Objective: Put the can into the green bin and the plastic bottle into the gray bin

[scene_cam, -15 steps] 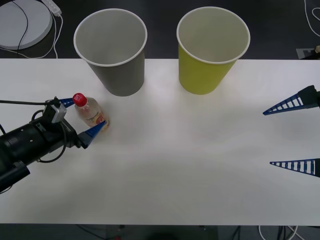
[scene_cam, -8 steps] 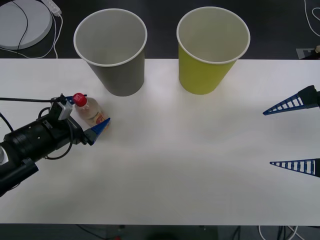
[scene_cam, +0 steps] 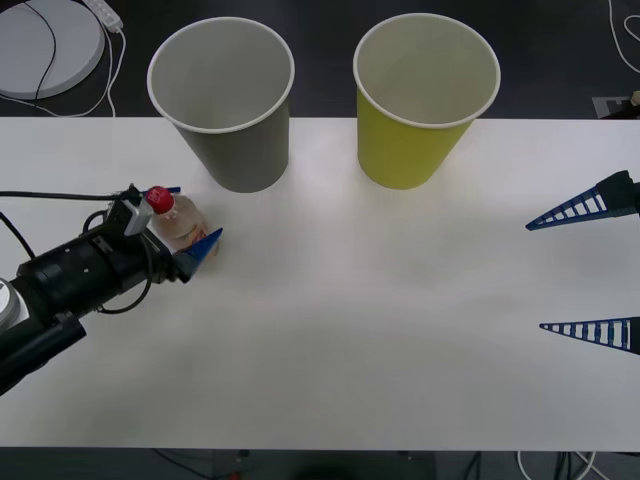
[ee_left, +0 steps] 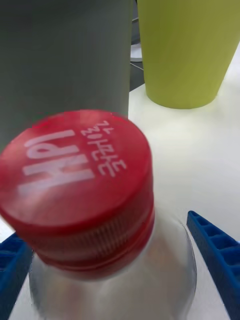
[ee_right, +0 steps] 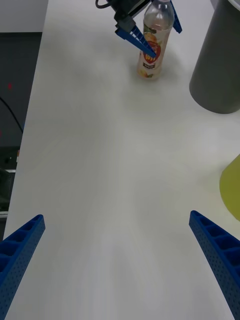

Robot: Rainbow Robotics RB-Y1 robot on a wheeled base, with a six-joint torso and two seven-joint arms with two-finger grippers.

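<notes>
Left hand (scene_cam: 186, 218) straddled the plastic bottle (scene_cam: 178, 219) at mid-left of the front view, fingers open either side, not yet gripping. Closing squarely on the body seemed wise before lifting to the gray bin (scene_cam: 222, 100) above.

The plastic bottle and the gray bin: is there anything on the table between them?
No. In the front view, only bare white table lies between the plastic bottle, which stands between the left gripper's fingers, and the gray bin.
</notes>
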